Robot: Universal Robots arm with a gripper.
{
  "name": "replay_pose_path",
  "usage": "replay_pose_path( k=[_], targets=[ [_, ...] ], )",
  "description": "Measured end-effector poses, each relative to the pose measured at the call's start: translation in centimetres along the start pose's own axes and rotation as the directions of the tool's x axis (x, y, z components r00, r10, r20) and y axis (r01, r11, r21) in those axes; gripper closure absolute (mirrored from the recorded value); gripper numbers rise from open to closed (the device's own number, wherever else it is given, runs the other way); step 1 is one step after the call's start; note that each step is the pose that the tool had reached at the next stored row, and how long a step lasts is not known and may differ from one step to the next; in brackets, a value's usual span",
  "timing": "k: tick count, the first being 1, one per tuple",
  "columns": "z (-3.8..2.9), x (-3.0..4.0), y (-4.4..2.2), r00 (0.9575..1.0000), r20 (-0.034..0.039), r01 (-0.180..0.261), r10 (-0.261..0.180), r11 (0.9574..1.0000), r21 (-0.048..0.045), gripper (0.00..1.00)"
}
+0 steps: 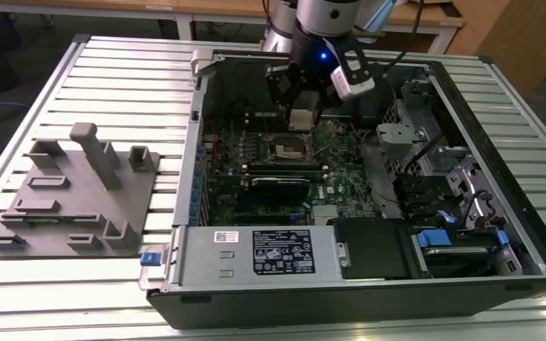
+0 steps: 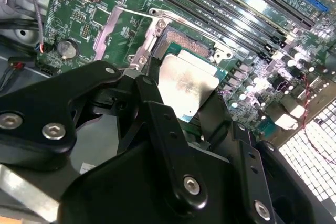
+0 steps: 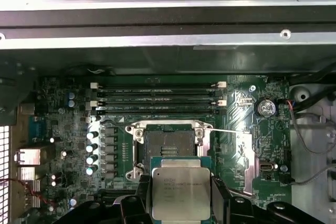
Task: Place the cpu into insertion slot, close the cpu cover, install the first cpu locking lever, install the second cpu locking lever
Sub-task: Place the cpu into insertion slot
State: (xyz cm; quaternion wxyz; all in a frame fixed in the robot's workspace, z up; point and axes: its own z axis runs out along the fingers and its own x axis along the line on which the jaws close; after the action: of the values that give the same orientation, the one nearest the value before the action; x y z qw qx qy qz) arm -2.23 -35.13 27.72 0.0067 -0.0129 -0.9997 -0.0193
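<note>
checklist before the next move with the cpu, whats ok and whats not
1. Grip on the cpu: ok, the gripper clamps it at two opposite edges.
2. The insertion slot uncovered: ok, nothing lies in it.
3. The cpu cover out of the way: ok, it lies beside the slot, not over it.
4. Chip seated in the slot: not ok, it is held above the board.
5. Chip corner orientation matched to the slot: cannot tell.
</note>
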Motion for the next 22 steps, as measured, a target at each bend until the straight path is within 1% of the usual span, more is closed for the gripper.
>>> replay_pose_path(
  k=[3,7,12,18,22],
  targets=[
    [0.29,0.08,-0.01,1.0,0.0001,0.0,0.0,1.0,0.0001,0.46],
    [0.94,0.23,-0.04,1.0,0.0,0.0,0.0,1.0,0.0001,0.46],
    [1.39,0.82,0.02,1.0,0.0001,0.0,0.0,1.0,0.0001,0.46],
    [2.09,1.66,0.07,1.0,0.0001,0.0,0.0,1.0,0.0,0.46],
    [2.65,1.86,0.08,1.0,0.0,0.0,0.0,1.0,-0.0008,0.46]
  ],
)
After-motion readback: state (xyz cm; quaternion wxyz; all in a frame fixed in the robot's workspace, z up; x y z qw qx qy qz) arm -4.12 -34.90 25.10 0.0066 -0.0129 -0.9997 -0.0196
